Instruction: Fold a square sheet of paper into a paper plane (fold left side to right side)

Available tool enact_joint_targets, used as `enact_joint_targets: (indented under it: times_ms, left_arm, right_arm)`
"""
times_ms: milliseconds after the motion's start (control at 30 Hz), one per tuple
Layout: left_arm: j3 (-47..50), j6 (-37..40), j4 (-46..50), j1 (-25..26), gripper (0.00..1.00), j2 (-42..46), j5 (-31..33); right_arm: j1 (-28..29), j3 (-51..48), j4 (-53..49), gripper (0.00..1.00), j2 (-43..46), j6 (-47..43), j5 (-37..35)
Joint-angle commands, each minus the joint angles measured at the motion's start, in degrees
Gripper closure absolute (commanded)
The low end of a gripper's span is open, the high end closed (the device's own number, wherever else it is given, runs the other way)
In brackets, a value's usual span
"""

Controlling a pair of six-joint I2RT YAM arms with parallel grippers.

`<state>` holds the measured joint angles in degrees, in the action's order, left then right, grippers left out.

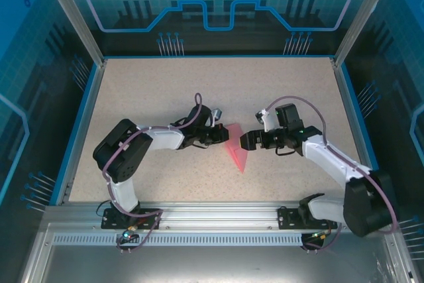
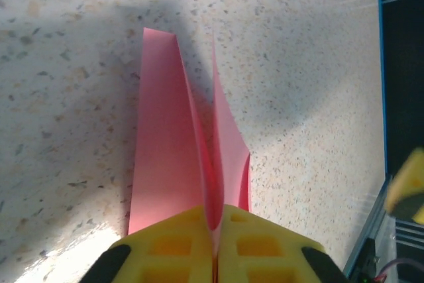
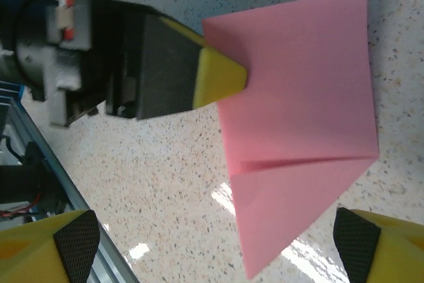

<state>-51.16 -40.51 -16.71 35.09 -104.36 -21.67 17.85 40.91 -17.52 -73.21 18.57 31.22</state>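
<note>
The square sheet of paper [image 1: 236, 148] is pink-red and folded into an angular wedge with a centre crease, its point toward the near edge, in the middle of the table. My left gripper [image 1: 221, 136] is shut on the wedge's left edge. In the left wrist view the yellow fingers [image 2: 179, 243] pinch the raised crease of the paper [image 2: 165, 157]. My right gripper [image 1: 244, 140] stands open just right of the sheet. In the right wrist view its fingertips [image 3: 74, 243] straddle the paper [image 3: 298, 117], with the left gripper's yellow finger [image 3: 222, 76] on the far edge.
The speckled beige tabletop [image 1: 159, 91] has a blue rim [image 1: 83, 124] on its sides, and an aluminium rail [image 1: 218, 220] with the arm bases runs along the near edge. The two grippers face each other closely across the sheet.
</note>
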Motion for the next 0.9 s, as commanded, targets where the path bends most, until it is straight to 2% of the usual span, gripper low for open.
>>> enact_joint_targets:
  times_ms: [0, 67, 133, 200, 333, 533, 667, 867]
  left_arm:
    - [3.39, 2.68, -5.78, -0.1, 0.97, 2.99, -3.86]
    - [5.12, 3.29, -8.4, -0.25, 0.98, 4.27, -5.67]
    - [6.72, 3.75, -10.59, -0.59, 0.99, 5.52, -7.6]
    - [8.18, 4.16, -11.93, -0.95, 1.0, 6.94, -8.89]
    - [9.99, 5.34, -11.52, -1.43, 1.0, 9.62, -9.59]
    - [11.01, 5.4, -12.03, -1.52, 1.0, 11.01, -11.73]
    - [10.84, 5.77, -11.61, -1.57, 1.0, 11.32, -12.08]
    - [10.42, 5.88, -11.14, -1.56, 1.0, 10.54, -12.08]
  right_arm:
    - [-2.24, -0.4, 7.37, 0.06, -4.3, 1.47, 7.84]
    - [-3.16, -1.5, 11.97, 0.07, -6.02, 1.55, 8.61]
    - [-4.6, -2.48, 16.11, 0.14, -7.94, 1.84, 9.58]
    - [-6.18, -2.8, 19.17, 0.18, -9.87, 1.74, 11.69]
    - [-8.26, -2.9, 23.52, 0.23, -13.92, 1.36, 15.89]
    - [-8.47, -3.34, 31.44, 0.29, -19.54, 3.6, 22.57]
    - [-8.44, -2.85, 32.68, 0.36, -22.12, 3.74, 25.47]
    - [-8.49, -2.51, 31.05, 0.55, -23.36, 2.0, 27.07]
